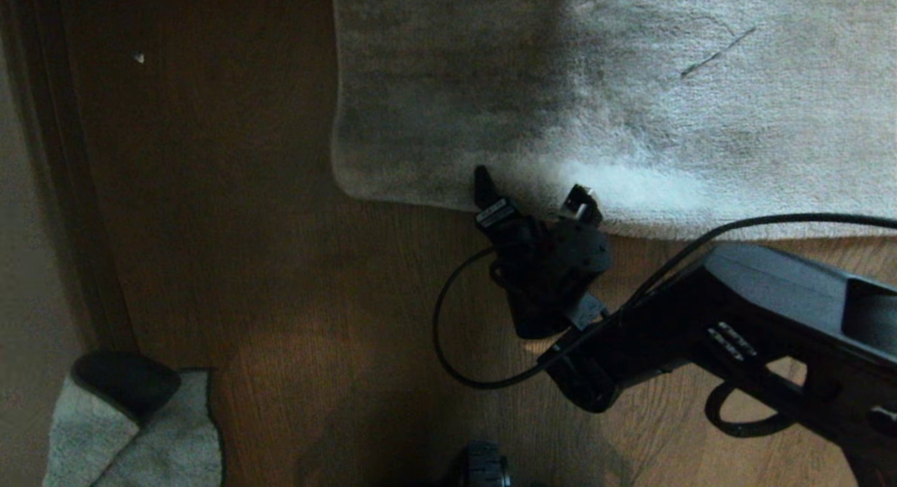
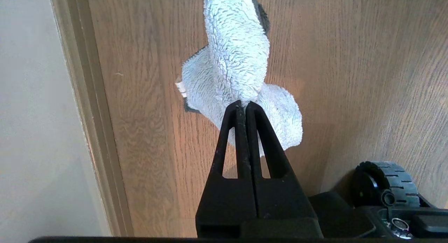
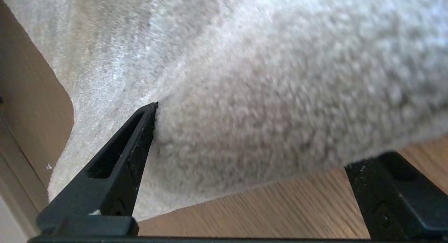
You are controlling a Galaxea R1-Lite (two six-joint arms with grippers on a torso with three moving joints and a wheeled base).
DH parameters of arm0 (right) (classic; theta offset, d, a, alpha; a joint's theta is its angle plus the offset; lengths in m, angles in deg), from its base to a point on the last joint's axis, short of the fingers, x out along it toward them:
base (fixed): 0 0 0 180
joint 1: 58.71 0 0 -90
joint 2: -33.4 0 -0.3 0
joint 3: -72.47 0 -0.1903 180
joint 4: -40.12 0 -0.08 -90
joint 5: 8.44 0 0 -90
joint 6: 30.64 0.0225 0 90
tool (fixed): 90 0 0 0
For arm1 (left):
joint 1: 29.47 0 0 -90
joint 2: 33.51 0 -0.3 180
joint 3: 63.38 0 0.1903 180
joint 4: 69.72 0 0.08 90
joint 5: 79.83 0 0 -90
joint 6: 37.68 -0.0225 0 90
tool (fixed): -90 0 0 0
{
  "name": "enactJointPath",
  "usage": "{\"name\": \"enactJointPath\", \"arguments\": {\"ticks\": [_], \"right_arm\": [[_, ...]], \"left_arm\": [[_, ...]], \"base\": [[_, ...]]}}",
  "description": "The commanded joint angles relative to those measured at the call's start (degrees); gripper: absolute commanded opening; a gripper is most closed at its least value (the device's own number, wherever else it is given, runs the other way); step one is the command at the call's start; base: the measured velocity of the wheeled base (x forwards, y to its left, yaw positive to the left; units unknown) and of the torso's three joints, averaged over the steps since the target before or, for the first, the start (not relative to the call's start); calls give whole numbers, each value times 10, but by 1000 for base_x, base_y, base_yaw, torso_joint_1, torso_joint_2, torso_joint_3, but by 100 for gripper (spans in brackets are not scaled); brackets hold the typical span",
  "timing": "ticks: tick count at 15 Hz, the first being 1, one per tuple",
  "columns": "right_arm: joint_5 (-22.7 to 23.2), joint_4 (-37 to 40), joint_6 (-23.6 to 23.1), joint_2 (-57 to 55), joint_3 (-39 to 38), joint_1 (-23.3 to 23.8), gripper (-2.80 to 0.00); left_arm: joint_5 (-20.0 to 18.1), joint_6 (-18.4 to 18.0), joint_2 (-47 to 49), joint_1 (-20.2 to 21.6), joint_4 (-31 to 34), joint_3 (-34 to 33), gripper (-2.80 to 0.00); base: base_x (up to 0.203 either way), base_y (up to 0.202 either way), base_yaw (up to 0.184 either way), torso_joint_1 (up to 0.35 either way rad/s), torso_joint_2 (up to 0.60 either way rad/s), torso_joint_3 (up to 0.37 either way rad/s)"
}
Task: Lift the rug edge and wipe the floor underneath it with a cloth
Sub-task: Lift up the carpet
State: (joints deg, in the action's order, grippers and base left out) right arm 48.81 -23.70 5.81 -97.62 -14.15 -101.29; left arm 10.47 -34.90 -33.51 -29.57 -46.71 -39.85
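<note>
Straddling the rug edge (image 1: pixel 532 210), the wide-spread right end effector (image 1: pixel 534 193).

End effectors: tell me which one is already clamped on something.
The left end effector, parked low at the robot's left, is shut on the cloth. The right end effector is open at the rug edge, gripping nothing.
</note>
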Motion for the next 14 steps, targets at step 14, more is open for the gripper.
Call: {"name": "enactJointPath", "arguments": {"ticks": [14], "right_arm": [[23, -28, -48, 57, -135, 20, 0]], "left_arm": [[0, 0, 0, 0, 0, -1, -280]], "base": [[0, 0, 0, 0, 0, 0]]}}
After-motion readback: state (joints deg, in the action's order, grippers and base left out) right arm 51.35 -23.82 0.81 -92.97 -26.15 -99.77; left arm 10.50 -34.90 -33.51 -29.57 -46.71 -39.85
